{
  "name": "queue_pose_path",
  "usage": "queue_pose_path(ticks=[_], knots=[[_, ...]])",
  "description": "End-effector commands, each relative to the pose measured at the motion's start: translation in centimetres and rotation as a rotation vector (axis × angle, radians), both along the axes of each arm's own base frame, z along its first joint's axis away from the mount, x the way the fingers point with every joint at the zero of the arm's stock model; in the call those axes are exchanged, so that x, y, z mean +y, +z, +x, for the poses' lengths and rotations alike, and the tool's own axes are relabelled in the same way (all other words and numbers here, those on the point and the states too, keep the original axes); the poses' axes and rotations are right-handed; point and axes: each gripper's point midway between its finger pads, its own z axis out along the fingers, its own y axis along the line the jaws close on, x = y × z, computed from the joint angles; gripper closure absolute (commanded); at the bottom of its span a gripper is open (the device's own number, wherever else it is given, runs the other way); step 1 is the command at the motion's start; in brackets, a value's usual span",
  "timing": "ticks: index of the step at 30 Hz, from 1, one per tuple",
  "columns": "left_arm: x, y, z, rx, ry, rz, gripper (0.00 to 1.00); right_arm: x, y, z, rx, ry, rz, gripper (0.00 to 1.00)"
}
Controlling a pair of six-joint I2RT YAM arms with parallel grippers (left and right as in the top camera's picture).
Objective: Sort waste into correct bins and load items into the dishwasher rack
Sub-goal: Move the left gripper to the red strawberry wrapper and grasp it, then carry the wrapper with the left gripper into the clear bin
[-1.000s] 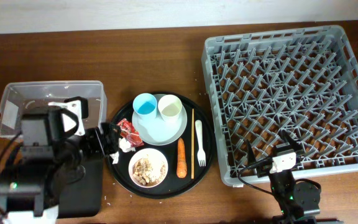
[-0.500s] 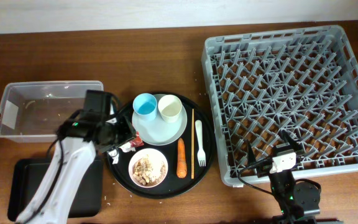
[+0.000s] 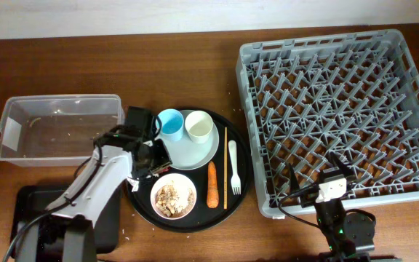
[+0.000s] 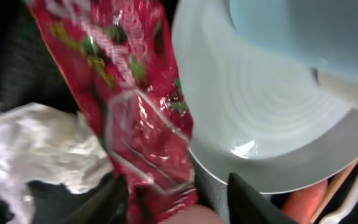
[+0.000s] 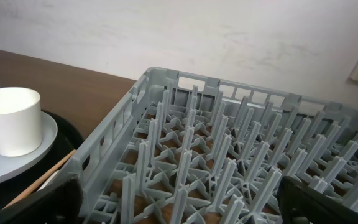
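Observation:
My left gripper (image 4: 179, 202) is down on the round tray's left side (image 3: 151, 156), part open and closing around the red shiny wrapper (image 4: 135, 93), whose lower end fills the space between the jaws. The crumpled white tissue (image 4: 36, 143) lies just left of the wrapper. The pale plate (image 3: 195, 149) is to its right and bears the light blue cup (image 3: 169, 124) and cream cup (image 3: 200, 127). The carrot (image 3: 212, 185), chopsticks (image 3: 225, 167), white fork (image 3: 233, 167) and the bowl of scraps (image 3: 173, 196) lie on the tray. My right gripper (image 5: 179, 205) stands open and empty at the grey rack's (image 3: 340, 109) near-left corner.
The clear tub (image 3: 57, 127) stands at the left with only crumbs inside. The shallow black tray (image 3: 28, 211) lies in front of it, partly under my left arm. The large round black tray (image 3: 244, 185) sits between the tub and the rack.
My left arm has swung right from above the shallow black tray to the round tray. Its jaws have narrowed around the red wrapper. The right arm has not moved.

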Motion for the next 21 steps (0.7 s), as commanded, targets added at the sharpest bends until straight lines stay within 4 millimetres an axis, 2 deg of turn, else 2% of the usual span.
queue_pose_path(ticks=[1, 5, 7, 12, 16, 20, 21], knots=[[0.0, -0.6, -0.3, 0.012, -0.001, 0.017, 0.58, -0.2, -0.2, 0.0, 0.004, -0.009, 0.004, 0.01], [0.9, -0.8, -0.5, 0.017, 0.01, 0.066, 0.56, -0.2, -0.2, 0.0, 0.004, -0.009, 0.004, 0.01], [0.9, -0.7, -0.5, 0.014, 0.01, 0.065, 0.49, -0.2, -0.2, 0.0, 0.004, -0.009, 0.004, 0.01], [1.0, -0.9, -1.3, 0.049, 0.006, 0.07, 0.48, -0.2, -0.2, 0.0, 0.004, -0.009, 0.004, 0.01], [1.1, -2.0, -2.1, 0.061, 0.004, 0.072, 0.5, -0.2, -0.2, 0.0, 0.004, -0.009, 0.004, 0.01], [1.0, -2.4, -1.9, 0.047, 0.004, 0.066, 0.6, -0.2, -0.2, 0.0, 0.004, -0.009, 0.004, 0.01], [0.9, -2.3, -1.5, 0.033, 0.004, 0.062, 0.69, -0.2, -0.2, 0.0, 0.004, -0.009, 0.004, 0.01]])
